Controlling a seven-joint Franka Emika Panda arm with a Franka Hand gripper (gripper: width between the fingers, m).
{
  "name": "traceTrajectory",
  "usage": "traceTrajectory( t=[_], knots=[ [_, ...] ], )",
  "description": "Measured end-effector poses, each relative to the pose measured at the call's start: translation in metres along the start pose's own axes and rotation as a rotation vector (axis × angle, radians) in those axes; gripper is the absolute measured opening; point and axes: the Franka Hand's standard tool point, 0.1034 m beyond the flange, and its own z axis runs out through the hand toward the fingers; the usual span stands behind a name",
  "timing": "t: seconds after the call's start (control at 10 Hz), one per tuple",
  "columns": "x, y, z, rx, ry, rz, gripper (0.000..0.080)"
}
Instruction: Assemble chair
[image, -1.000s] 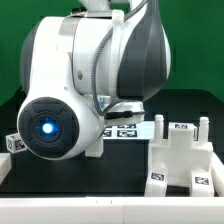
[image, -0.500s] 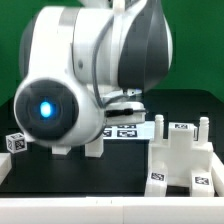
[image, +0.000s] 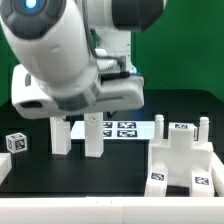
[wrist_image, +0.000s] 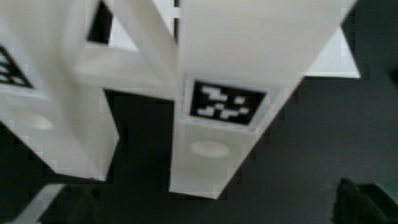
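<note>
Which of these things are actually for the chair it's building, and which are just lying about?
For the chair:
- the two-legged white piece
- the blocky white piece on the exterior view's right
- probably the small tagged cube

Just there:
- the marker board
- the black table
- the green backdrop

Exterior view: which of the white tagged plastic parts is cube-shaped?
The small white tagged cube at the exterior view's far left; the white leg near it is tall and slim, and the white assembly at the right is large.
</note>
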Motion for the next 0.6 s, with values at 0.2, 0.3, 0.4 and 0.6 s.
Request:
traceTrajectory(
  t=[0.2, 0.3, 0.4, 0.6],
  knots=[
    [0.002, 0.000, 0.004, -0.001, -0.008, -0.001, 0.0649],
    [0.002, 0.000, 0.005, -0.001, -0.008, -0.001, 0.0649],
    [0.002, 0.000, 0.005, 0.000, -0.010, -0.001, 0.0649],
    [-0.001, 0.016, -0.002, 0.039, -0.040, -0.015, 0.0649]
  ],
)
